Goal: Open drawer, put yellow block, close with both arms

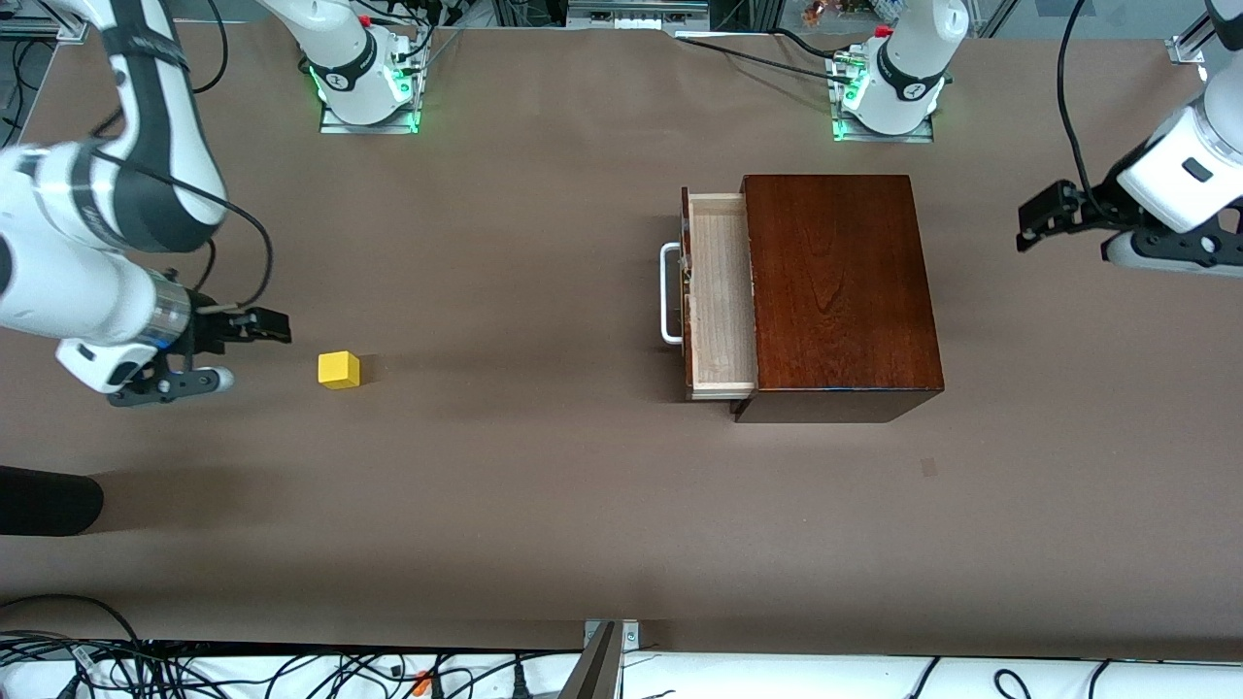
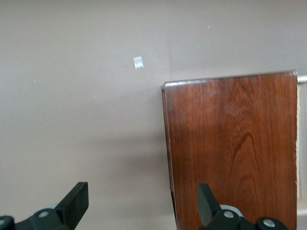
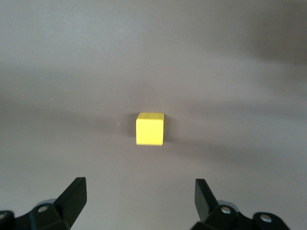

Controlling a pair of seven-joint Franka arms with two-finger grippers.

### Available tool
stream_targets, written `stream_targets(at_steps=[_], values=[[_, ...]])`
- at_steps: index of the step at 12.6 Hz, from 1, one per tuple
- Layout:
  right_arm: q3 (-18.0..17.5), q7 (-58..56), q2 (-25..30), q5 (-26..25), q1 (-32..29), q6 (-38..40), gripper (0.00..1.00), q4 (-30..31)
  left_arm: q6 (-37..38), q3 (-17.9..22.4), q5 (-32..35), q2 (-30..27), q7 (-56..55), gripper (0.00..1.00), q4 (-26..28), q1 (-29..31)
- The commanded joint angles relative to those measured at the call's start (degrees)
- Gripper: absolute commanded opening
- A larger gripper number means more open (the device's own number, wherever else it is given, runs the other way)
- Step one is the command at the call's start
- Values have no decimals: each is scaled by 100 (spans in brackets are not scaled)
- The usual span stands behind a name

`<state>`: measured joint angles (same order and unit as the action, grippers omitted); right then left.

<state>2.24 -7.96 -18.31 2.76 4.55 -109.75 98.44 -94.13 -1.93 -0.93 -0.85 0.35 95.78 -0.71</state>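
Note:
The dark wooden box (image 1: 840, 291) stands toward the left arm's end of the table. Its drawer (image 1: 721, 301) is pulled partly open and its pale interior is empty; the white handle (image 1: 668, 291) faces the right arm's end. The yellow block (image 1: 339, 370) sits on the table toward the right arm's end. My right gripper (image 1: 270, 326) is open, empty and well above the table near the block; in the right wrist view the block (image 3: 149, 128) lies ahead of the open gripper (image 3: 139, 191). My left gripper (image 1: 1044, 216) is open and empty, over the table beside the box's back (image 2: 230, 143).
A small pale patch (image 1: 929, 467) marks the table nearer the front camera than the box; it also shows in the left wrist view (image 2: 138, 63). A black object (image 1: 49, 500) lies at the table's edge at the right arm's end. Cables run along the near edge.

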Motion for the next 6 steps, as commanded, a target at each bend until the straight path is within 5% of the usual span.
stream_targets(at_steps=[1,6], values=[[-48,-136,-110,85,-42,-1088,100,806,155,53,-92,-284,-350,100,231,-8],[-83,-136,-725,321,-42,-2577,100,1397,316,-44,-65,-232,-317,100,46,-8]])
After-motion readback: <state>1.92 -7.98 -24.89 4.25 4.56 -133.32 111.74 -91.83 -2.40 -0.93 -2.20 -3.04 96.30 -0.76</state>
